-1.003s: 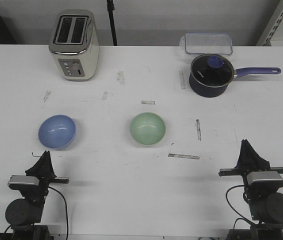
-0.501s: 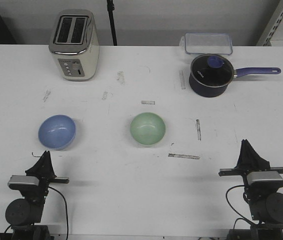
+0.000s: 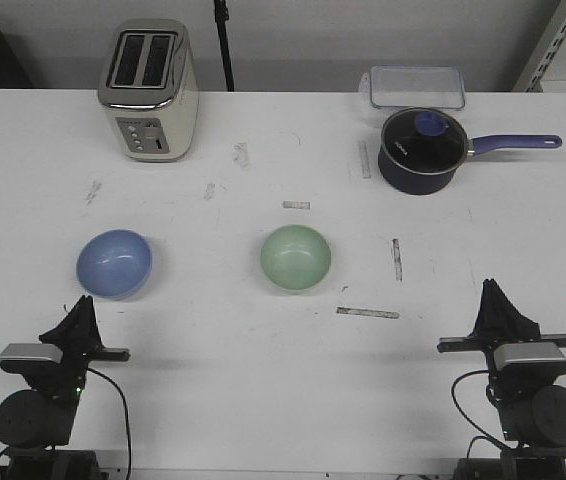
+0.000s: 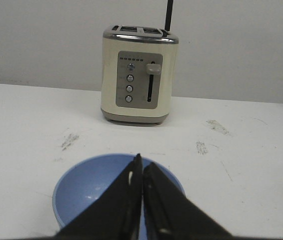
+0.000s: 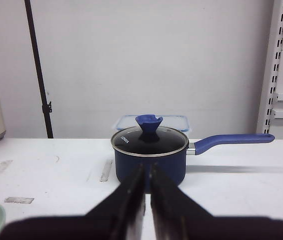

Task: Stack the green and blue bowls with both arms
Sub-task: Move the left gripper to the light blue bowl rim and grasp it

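Now we are lining up on the bowls.
Left end effector (image 3: pixel 81 305), fingers together, is facing the blue bowl (image 3: pixel 114 264) just ahead; right end effector (image 3: pixel 492 293), likewise pinched together, is sitting farther from the green bowl (image 3: pixel 296 258).

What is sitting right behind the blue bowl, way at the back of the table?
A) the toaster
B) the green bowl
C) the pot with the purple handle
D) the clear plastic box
A: the cream toaster stands straight behind the blue bowl in the left wrist view, and also in the front view.
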Tool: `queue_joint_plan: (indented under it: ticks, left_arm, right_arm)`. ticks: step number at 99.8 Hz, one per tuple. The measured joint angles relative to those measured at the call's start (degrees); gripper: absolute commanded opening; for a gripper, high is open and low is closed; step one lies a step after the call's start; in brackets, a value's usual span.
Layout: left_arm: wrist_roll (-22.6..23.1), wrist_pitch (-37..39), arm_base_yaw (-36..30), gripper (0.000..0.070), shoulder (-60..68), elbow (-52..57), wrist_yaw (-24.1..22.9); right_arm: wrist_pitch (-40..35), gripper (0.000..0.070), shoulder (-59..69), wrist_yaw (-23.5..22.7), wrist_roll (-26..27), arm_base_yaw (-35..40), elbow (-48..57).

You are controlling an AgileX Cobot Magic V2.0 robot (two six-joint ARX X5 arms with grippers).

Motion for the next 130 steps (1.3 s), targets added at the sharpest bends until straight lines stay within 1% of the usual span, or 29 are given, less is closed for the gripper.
queue_joint_plan:
  ticks: [12,33,52,65,74,87,95,102,112,117,122,127,130]
  left_arm:
    - [1.9,-2.58,0.0,0.0002,7.19,7.82,0.0]
    - [2.82,-8.61,0.0,0.0001,23.26,21.64,0.0]
    - [2.89,-17.33,0.0,0.0001,39.17,34.71,0.0]
    - [2.69,-25.55,0.0,0.0001,48.39,42.99,0.02]
    - [1.01,-32.46,0.0,0.0002,54.49,49.11,0.02]
    - [-2.91,-43.67,0.24,0.0002,63.71,58.71,0.79]
    - [-5.18,-50.66,1.7,0.0002,68.85,63.73,2.8]
    - [-7.3,-55.32,4.11,0.0002,72.11,66.4,5.11]
    - [-10.12,-58.42,8.09,0.0003,74.47,66.93,9.64]
    - [-11.04,-58.86,10.05,0.0005,74.97,66.93,12.11]
    - [-11.74,-58.82,11.93,0.0017,75.01,66.93,13.53]
    - [-12.04,-58.75,13.94,0.007,74.93,66.93,13.84]
    - [-12.17,-58.73,15.19,0.0122,74.93,66.93,13.84]
  right_arm:
    - [-0.02,0.0009,0.0,0.0,0.0,0.0,0.0]
    - [0.0,0.0009,0.0,0.0,0.0,0.0,0.0]
    - [0.0,0.0009,0.0,0.0,0.0,0.0,0.0]
    - [-0.02,0.0009,0.0,0.0,0.0,0.0,0.0]
    - [0.0,0.0009,0.0,0.0,0.0,0.0,0.0]
    - [-0.02,0.0009,0.0,0.0,0.0,0.0,0.0]
    - [-0.02,0.0009,0.0,0.0,0.0,0.0,0.0]
    - [0.0,0.0009,0.0,0.0,0.0,0.0,0.0]
    - [0.0,0.0009,0.0,0.0,0.0,0.0,0.0]
    - [0.0,0.0009,0.0,0.0,0.0,0.0,0.0]
    - [0.0,0.0009,0.0,0.0,0.0,0.0,0.0]
    - [-0.02,0.0009,0.0,0.0,0.0,0.0,0.0]
    - [-0.02,0.0009,0.0,0.0,0.0,0.0,0.0]
